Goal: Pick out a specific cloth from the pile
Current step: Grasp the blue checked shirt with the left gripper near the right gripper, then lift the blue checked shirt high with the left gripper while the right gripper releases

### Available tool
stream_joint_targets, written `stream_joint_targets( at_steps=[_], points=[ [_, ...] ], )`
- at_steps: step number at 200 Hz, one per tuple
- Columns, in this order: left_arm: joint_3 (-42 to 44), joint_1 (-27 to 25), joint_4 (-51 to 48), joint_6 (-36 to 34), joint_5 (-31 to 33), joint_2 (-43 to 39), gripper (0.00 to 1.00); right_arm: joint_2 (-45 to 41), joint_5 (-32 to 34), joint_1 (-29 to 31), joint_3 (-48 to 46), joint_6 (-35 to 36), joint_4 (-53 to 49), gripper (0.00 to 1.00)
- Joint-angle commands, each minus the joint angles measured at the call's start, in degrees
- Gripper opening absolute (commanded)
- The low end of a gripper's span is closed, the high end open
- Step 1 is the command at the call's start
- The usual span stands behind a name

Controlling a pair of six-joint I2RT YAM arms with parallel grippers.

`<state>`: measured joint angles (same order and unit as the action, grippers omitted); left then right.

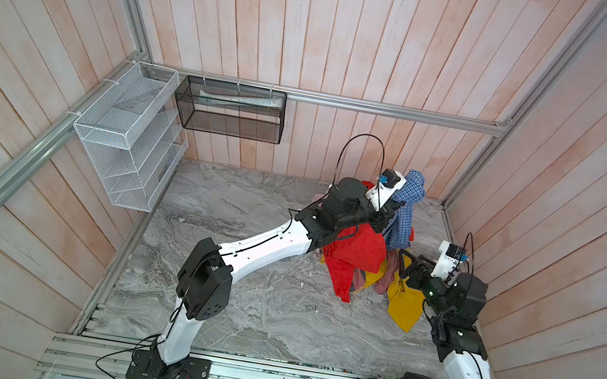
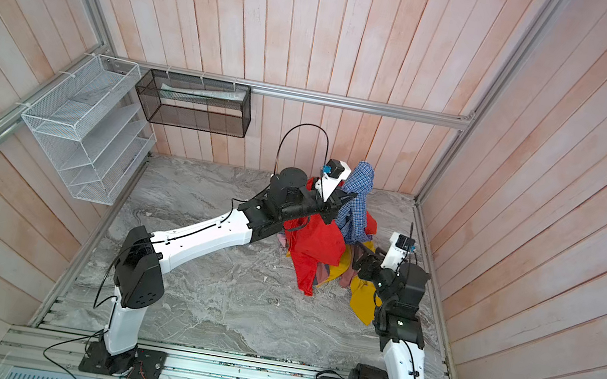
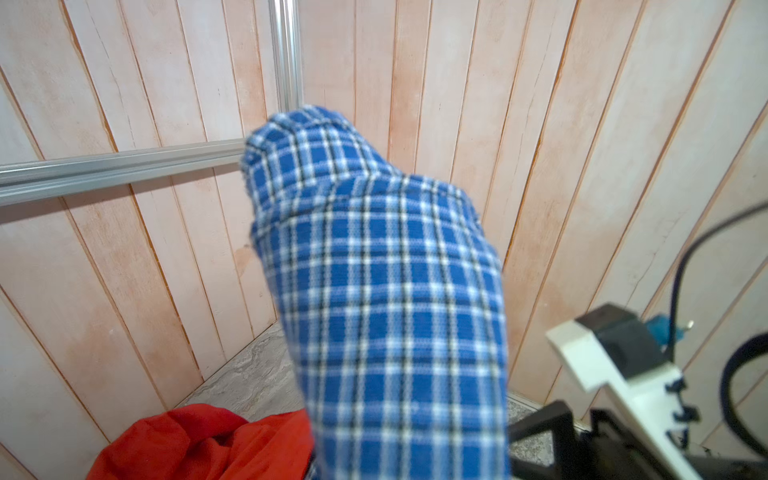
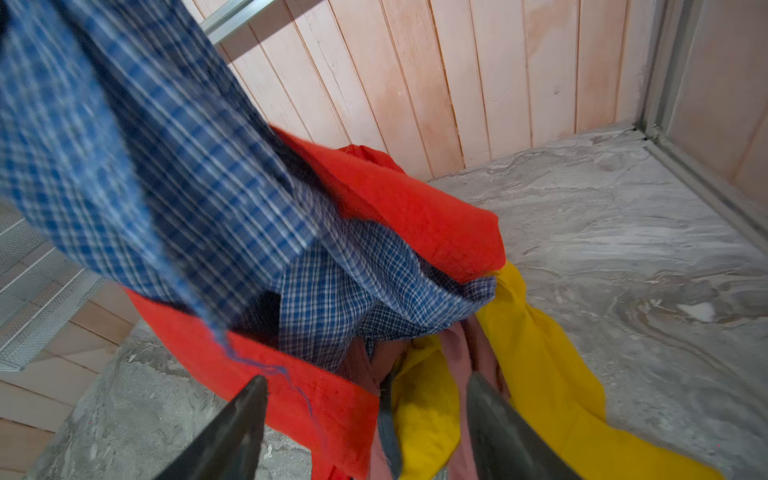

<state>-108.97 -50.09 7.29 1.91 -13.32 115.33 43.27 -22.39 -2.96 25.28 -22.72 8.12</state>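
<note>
Checked cloth [image 3: 386, 291]: gripped in closed left hand [image 1: 394, 211], held high to draw it clear of pile [image 1: 356, 252] | lower end lies on red garment [image 4: 415, 208] | right hand [image 4: 365, 378]: open, empty, beside pile

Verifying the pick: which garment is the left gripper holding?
The blue-and-white checked cloth, the only patterned one, hangs from the left gripper; the red garment and yellow garment lie below.

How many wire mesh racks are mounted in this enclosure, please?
2: a white mesh rack at the left in both top views, and a black mesh basket just beside it, towards the back. No other shows, and little here could hide one.
</note>
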Motion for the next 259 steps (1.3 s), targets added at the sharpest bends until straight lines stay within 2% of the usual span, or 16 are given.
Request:
stream_joint_targets(
  at_steps=[1,29,50,99,120,150,192,225,259],
  points=[
    [-3.27,-0.62,-0.20,2.13,-2.74,0.82,0.00,-0.02,-1.64,4.16,-5.52,-5.00,12.78,0.72],
    [-5.21,-0.81,-0.76,5.07,-3.94,1.74,0.00,5.08,5.55,14.81,-6.34,-2.93,17.97,0.75],
    [-6.81,-1.22,-1.48,5.60,-4.61,1.98,0.00,10.39,7.76,17.75,-6.06,-3.32,22.60,0.76],
    [-15.86,-1.59,-5.56,7.52,-4.99,2.55,0.00,19.44,10.93,17.90,-4.58,-4.65,26.23,0.76],
    [-22.73,-1.59,-9.88,8.52,-4.52,3.68,0.00,22.33,10.95,17.90,-4.39,-4.39,28.30,0.72],
    [-28.97,-1.60,-12.71,9.19,-4.17,3.98,0.00,26.13,10.58,17.79,-3.22,-3.30,29.89,0.60],
    [-34.85,-1.59,-14.19,9.46,-3.50,4.46,0.00,29.38,9.47,17.55,-3.30,-4.83,32.39,0.60],
    [-39.09,-0.74,-14.37,7.66,-0.64,3.79,0.00,31.25,9.47,17.14,-3.89,-5.42,32.92,0.62],
    [-40.16,2.72,-10.37,11.69,-2.29,2.15,0.00,32.40,9.64,16.01,-4.48,-5.97,32.57,0.62]
  ],
)
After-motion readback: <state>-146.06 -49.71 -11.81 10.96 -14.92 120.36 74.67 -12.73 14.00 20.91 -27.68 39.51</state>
